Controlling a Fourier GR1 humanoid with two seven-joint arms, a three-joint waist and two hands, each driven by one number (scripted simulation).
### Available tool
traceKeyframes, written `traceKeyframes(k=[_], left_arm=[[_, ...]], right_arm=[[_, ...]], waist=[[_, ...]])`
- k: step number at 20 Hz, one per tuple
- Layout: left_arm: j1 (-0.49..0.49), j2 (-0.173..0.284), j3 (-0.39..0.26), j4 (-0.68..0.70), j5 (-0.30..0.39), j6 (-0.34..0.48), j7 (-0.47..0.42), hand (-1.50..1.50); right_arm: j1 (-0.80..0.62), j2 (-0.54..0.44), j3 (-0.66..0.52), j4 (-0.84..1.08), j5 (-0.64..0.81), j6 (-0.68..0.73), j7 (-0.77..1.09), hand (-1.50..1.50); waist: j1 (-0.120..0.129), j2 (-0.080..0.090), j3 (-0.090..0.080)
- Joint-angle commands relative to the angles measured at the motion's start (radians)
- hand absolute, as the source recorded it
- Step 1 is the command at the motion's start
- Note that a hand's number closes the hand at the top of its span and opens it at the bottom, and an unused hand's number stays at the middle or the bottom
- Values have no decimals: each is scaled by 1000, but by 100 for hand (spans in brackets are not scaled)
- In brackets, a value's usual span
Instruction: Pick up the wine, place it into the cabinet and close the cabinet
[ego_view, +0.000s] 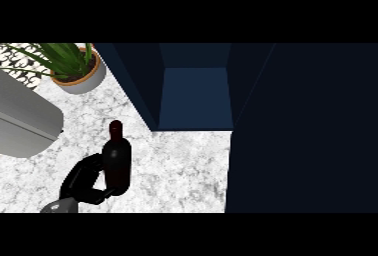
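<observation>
Gripping the wine (117, 160): left hand (83, 180) has its fingers (88, 165) curled round the lower body from the left side, thumb under near the base, so the neck stays free; the bottle is tipped over, neck forward. Bottle sits over the marble desk (177, 165), left of and just in front of the open cabinet (196, 95). Door (303, 130) is swung out to the right, leaving the opening clear. Right hand not visible. Potted plant (74, 65) is well clear at the back left.

counter (177, 160): white marble | in left hand: wine bottle (117, 160) tipped over | on it: potted plant (77, 70), grey appliance (22, 120), open cabinet (196, 95)
</observation>
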Motion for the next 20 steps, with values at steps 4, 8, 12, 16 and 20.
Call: traceKeyframes(k=[4, 8, 12, 16, 20], left_arm=[[1, -18, -55, 36, -47, -72, -122, 150], [142, -78, -26, -54, -18, 109, -224, 150], [257, -92, -8, -142, 18, 148, -296, 150], [279, -109, -14, -196, 45, 143, -296, 150], [295, -150, -56, -273, 62, 116, -269, 150]], right_arm=[[-36, 13, 15, 61, 31, -8, -23, -150], [-60, -3, -8, 58, 30, -19, 12, -150], [-27, 4, -32, 40, 9, -17, -12, -150], [53, -5, -43, 29, -9, 28, -51, -150], [-77, -17, -42, 66, 9, -18, 22, -150]], waist=[[1, 6, -8], [12, 3, -7], [15, 1, -6], [7, 2, -6], [11, 3, -7]])
